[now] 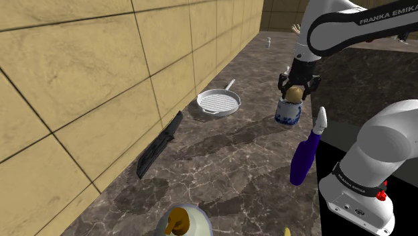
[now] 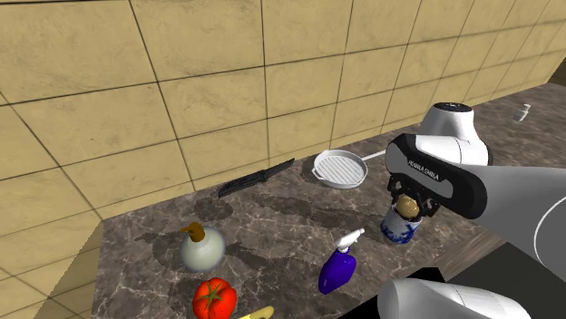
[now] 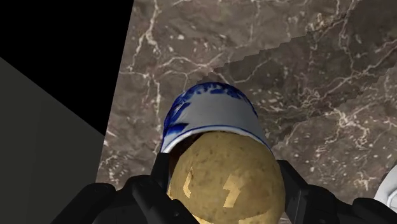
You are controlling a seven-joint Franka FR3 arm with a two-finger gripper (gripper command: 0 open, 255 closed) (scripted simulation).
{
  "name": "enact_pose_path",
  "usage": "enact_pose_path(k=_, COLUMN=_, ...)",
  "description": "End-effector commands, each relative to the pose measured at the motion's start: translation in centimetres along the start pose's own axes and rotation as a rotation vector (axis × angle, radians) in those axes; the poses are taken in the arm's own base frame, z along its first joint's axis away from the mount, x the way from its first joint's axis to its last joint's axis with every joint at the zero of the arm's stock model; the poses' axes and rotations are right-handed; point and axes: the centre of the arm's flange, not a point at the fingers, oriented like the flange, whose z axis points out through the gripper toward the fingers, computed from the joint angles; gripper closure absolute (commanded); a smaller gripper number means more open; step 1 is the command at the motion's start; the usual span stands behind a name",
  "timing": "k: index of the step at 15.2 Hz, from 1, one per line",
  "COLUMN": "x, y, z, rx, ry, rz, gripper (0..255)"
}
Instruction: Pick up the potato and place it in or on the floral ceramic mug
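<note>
Potato (image 3: 224, 178), tan: clamped between the fingers of the black gripper (image 1: 299, 87), at the mouth of the blue-and-white mug (image 3: 210, 111) (upright on the dark marble counter (image 3: 305, 63)). By the tiled wall (image 1: 100, 80): white grill pan (image 1: 219, 102), black knife (image 1: 159, 145).

**What the frames hide or cut off**

In the wrist view the potato (image 3: 222, 175) covers the mouth of the blue-and-white mug (image 3: 210, 111), so the mug's inside cannot be seen. The potato's lower part and the roots of the black fingers (image 3: 149, 194) clasping it run off the bottom edge. A pale sliver (image 3: 389, 191) at the side edge is too cropped to name.

In the shoulder view a pale bottle (image 1: 182, 221) with a brown top is cut by the bottom edge, as is a yellow scrap (image 1: 287, 232). A tiny white object (image 1: 269, 43) far along the counter is too small to identify.

In the second exterior view another yellow thing (image 2: 257, 314) is cropped at the bottom edge.
</note>
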Motion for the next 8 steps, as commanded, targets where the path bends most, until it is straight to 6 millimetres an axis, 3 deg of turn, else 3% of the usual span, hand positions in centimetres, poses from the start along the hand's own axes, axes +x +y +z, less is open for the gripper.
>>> enact_pose_path(k=1, x=-0.03, y=0.03, z=0.43, rx=-0.005, ry=-0.005, rz=0.0, gripper=255)
enact_pose_path(k=6, x=-0.03, y=0.03, z=0.43, rx=-0.005, ry=-0.005, rz=0.0, gripper=255)
enact_pose_path(k=7, x=-0.06, y=0.04, z=0.45, rx=-0.005, ry=-0.005, rz=0.0, gripper=0)
enact_pose_path(k=8, x=-0.12, y=0.05, z=0.45, rx=-0.005, ry=-0.005, rz=0.0, gripper=0)
